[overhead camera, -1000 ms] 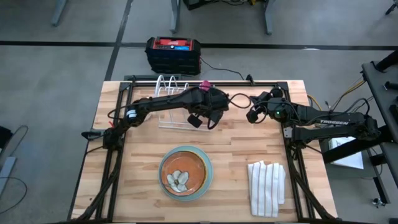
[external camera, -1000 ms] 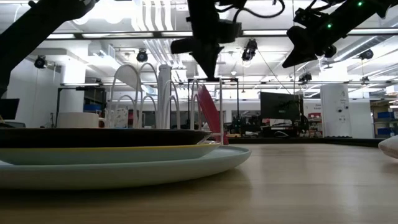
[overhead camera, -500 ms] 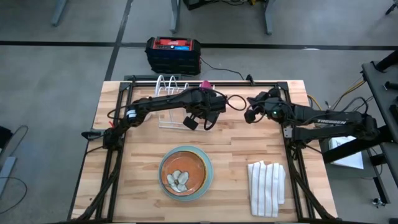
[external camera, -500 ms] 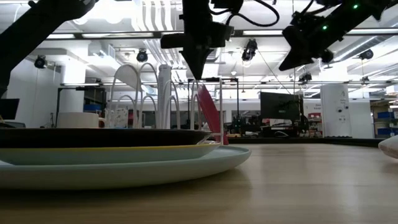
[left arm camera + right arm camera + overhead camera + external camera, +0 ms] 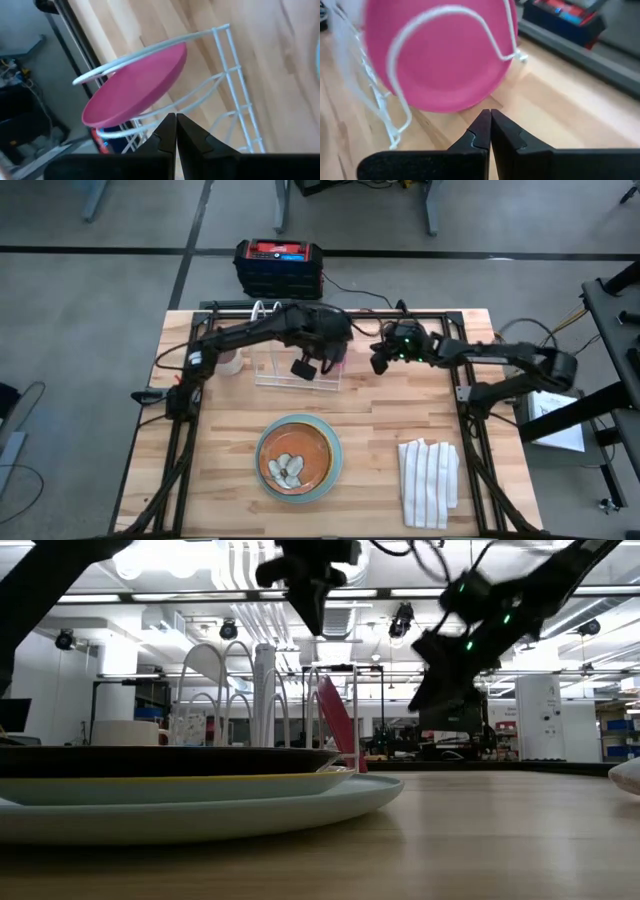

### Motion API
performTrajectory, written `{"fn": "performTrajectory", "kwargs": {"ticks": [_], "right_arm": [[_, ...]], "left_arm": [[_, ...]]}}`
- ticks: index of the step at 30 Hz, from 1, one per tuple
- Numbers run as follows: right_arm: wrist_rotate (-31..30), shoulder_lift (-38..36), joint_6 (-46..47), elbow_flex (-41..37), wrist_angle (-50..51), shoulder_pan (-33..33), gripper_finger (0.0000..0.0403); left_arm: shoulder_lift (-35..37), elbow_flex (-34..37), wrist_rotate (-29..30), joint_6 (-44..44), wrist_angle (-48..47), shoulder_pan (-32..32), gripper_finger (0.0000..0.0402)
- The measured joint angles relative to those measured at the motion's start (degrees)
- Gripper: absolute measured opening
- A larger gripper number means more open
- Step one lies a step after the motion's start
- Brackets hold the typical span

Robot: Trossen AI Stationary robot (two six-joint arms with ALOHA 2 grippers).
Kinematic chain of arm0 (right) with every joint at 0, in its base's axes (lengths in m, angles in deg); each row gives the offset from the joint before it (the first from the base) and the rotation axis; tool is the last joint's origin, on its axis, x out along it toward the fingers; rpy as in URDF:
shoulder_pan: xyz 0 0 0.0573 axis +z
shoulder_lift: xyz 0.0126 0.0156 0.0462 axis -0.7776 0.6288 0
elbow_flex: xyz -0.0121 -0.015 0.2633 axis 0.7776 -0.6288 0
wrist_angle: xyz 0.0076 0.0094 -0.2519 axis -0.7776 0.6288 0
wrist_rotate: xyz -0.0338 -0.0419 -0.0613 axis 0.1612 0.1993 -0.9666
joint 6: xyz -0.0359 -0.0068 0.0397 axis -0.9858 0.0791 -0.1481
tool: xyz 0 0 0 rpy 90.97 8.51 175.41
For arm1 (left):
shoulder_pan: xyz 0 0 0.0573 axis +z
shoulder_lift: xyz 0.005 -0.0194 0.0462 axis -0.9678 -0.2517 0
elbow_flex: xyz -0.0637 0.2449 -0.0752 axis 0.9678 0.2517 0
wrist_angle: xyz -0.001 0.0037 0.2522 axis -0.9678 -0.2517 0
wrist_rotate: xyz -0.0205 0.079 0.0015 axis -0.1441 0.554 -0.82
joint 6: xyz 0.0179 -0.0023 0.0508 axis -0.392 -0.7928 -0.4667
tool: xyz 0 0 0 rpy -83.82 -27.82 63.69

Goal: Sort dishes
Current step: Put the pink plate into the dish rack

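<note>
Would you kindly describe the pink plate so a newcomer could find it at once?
Look to the wooden table's far edge, where a white wire dish rack stands. The magenta-pink plate leans on edge in its end slot, the only plate racked; the others lie stacked flat.

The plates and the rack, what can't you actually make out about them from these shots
- Yellow plate: low view shows only its edge; in the high view the orange plate covers it.
- Teal plate: only a rim sliver shows in the high view.
- Pink plate: in the high view the left arm hides it.
- Wire rack: its far end is under the left arm in the high view.
- Striped cloth: cut off by the low view's edge.
</note>
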Motion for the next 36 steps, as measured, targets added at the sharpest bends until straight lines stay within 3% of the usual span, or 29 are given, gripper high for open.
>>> {"fn": "performTrajectory", "kwargs": {"ticks": [5,15,25,36], "right_arm": [[7.6,11.1,2.3,-0.1,-9.4,-2.5,0.0001],[12.5,26.3,5.9,5.5,-17.2,-2.5,0.0],[13.5,31.4,5.7,8.7,-19.7,0.6,0.0],[15.5,30.3,4.7,9.4,-20.2,2.4,0.0]], "left_arm": [[2.6,-0.1,-5.9,2.1,1.9,2.3,0.0],[4.7,0.0,-6.2,2.5,5.5,4.9,0.0],[5.6,-0.1,-3.6,-1.1,10.7,5.5,0.0],[5.9,-0.1,-3.5,-1.7,13.1,6.2,0.0]]}}
